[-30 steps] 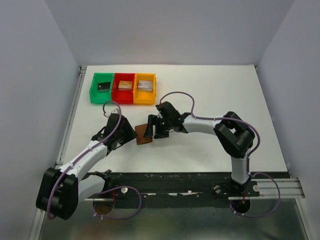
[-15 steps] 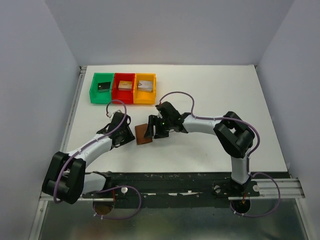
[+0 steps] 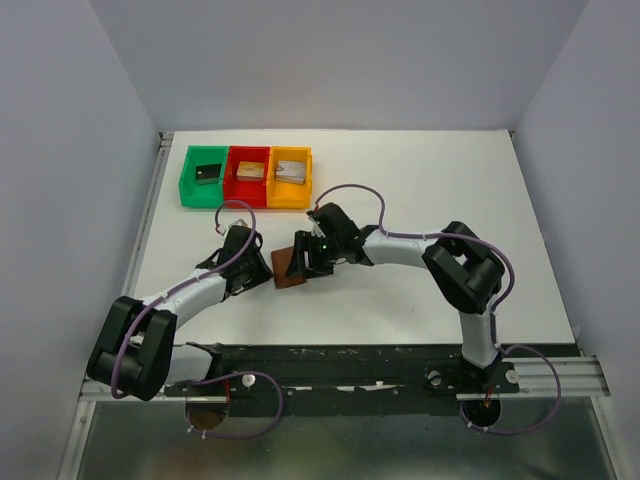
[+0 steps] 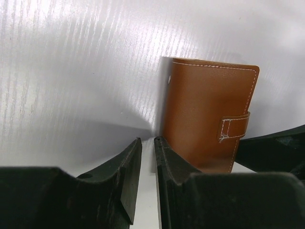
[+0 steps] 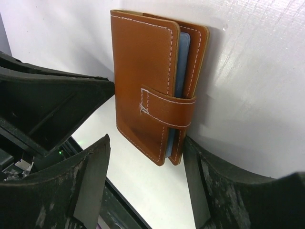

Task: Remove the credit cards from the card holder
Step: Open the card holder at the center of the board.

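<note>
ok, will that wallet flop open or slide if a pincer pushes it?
Wallet probably stays shut: the strap wraps both covers. Likely fairly stiff, since it looks thick with blue layers between the covers. Lying flat on the glossy table, it may well slide rather than tip.

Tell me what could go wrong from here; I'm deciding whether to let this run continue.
1. The small brown tab strap is fastened across the closed brown leather card holder; tugging a cover may lift the holder.
2. The left end effector, fingers narrowly parted, sits beside the holder's edge gripping nothing; it may shove the holder across the white table.
3. The open right end effector straddles the holder close by; the two could collide.
</note>
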`<state>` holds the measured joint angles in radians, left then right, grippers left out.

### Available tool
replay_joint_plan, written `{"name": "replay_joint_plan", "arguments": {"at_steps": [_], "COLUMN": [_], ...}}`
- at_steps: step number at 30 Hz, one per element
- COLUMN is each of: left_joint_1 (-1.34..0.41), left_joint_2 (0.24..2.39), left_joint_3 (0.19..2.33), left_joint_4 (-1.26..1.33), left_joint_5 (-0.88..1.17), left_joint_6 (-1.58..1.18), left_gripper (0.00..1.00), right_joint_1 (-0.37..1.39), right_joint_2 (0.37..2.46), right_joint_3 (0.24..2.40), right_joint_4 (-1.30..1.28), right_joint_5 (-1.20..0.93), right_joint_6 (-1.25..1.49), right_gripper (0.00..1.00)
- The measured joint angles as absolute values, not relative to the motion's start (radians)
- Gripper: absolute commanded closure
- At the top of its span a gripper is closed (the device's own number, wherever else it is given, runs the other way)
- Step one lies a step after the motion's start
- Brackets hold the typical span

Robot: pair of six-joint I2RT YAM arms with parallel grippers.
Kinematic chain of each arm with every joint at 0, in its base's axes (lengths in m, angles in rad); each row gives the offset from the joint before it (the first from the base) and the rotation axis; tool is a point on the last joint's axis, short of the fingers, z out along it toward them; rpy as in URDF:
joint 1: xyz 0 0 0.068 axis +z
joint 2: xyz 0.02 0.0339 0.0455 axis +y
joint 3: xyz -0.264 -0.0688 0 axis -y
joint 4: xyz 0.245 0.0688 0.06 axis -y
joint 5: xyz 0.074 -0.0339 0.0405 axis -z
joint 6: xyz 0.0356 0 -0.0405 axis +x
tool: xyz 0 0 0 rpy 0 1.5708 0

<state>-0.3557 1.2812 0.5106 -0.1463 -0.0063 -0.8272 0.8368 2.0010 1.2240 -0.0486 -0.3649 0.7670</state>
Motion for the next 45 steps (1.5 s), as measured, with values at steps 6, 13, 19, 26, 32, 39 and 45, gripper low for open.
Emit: {"name": "replay_joint_plan", "arguments": {"at_steps": [6, 13, 19, 26, 32, 39, 45], "left_joint_1": [-0.355, -0.354, -0.354, -0.364, -0.364, -0.364, -0.364], "left_joint_2": [1.295, 1.295, 1.279, 1.193, 1.100, 1.068, 1.064], "left_joint_3": [0.509, 0.503, 0.499, 0.499, 0.513, 0.513, 0.513], "left_joint_4": [-0.113, -0.094, -0.097, -0.150, -0.199, -0.220, -0.228], "left_joint_5": [0.002, 0.004, 0.005, 0.022, 0.020, 0.010, 0.008], "left_joint_6": [-0.827, -0.828, -0.831, -0.833, -0.835, -0.846, -0.850], "left_gripper": [0.67, 0.67, 0.66, 0.58, 0.56, 0.56, 0.56], "right_joint_1": [0.834, 0.828, 0.825, 0.833, 0.837, 0.841, 0.877], "right_joint_2": [2.007, 2.012, 1.992, 1.863, 1.687, 1.579, 1.565], "right_joint_3": [1.224, 1.211, 1.159, 1.079, 1.073, 1.096, 1.139], "right_joint_4": [-0.049, -0.051, 0.009, -0.027, -0.171, -0.344, -0.477], "right_joint_5": [-0.376, -0.380, -0.396, -0.372, -0.245, 0.019, 0.268], "right_joint_6": [0.767, 0.764, 0.777, 0.712, 0.552, 0.337, 0.210], "right_gripper": [0.43, 0.67, 0.82, 0.99, 0.99, 0.99, 1.00]}}
